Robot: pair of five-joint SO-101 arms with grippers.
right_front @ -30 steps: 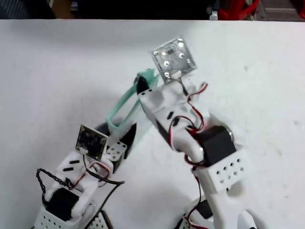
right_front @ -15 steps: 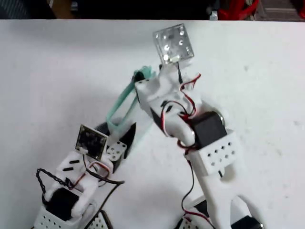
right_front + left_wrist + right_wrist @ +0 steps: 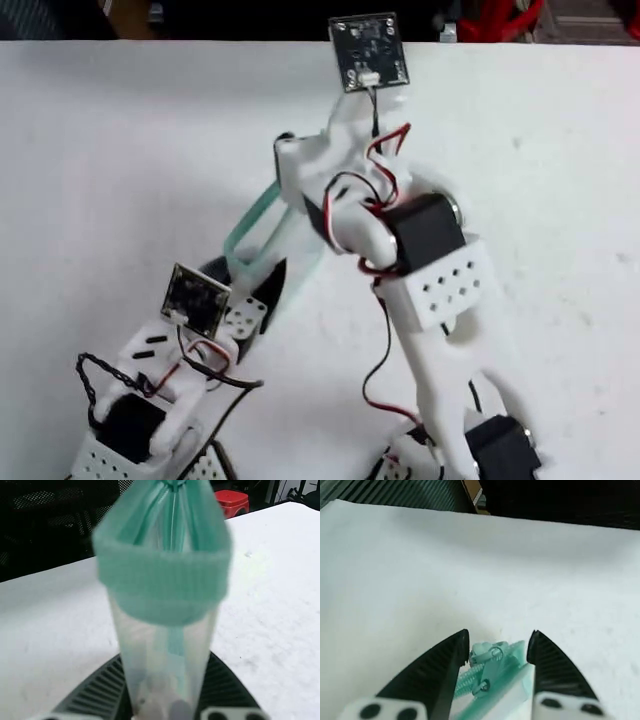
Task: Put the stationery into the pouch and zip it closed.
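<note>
Your left gripper is clamped on the near end of the clear, green-trimmed pouch, which runs diagonally across the centre of the high view towards the upper middle. At the far end, your right gripper has its jaws parted on either side of the zipper pull without pinching it.

The main risk is closing on the green trim or the zipper teeth instead of the pull. The slider then would not travel and the whole pouch would be dragged. A hard tug could also slip the pouch out of the left grip.

Pale shapes inside the pouch, probably the stationery, are too blurred to name. The right arm's red and black wires loop just above the pouch, and the arm hides its far end on the white table.
</note>
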